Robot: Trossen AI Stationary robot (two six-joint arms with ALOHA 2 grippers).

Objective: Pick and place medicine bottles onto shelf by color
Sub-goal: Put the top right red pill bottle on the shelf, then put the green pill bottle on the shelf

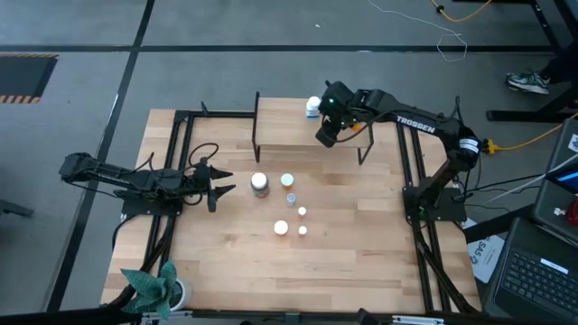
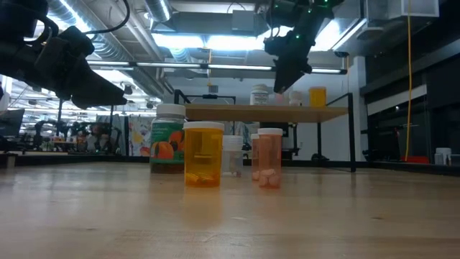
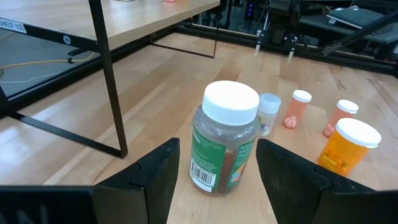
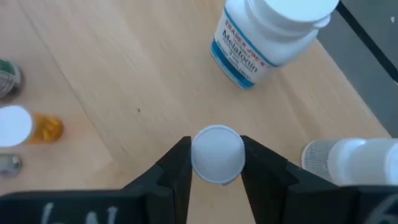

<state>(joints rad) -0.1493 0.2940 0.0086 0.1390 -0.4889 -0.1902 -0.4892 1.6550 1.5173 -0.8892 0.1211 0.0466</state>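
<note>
The low wood shelf [image 1: 289, 131] stands at the table's far side. My right gripper [image 1: 327, 134] is over it, shut on a small white-capped bottle [image 4: 216, 155]. A white blue-labelled bottle [image 4: 267, 31] stands on the shelf behind it, and a pale bottle [image 4: 351, 162] is beside it. My left gripper [image 1: 221, 183] is open well above the table. A dark green-labelled bottle [image 3: 224, 143] stands on its base just ahead of the fingers, untouched. Orange and clear bottles [image 1: 291, 208] stand on the table to its right. My right gripper pinches the small bottle's white cap [image 4: 200, 163] between its two fingers, one on each side. The fingers come from above, pointing down at the shelf. The bottle stands upright below them. I cannot tell whether its base rests on the shelf board.
The shelf's thin black legs [image 3: 109, 74] stand near the left gripper. A yellow bottle [image 2: 317, 96] stands on the shelf's right part. A green plant [image 1: 153, 287] sits at the table's near left corner. Black frame rails [image 1: 411, 208] run along the table's sides.
</note>
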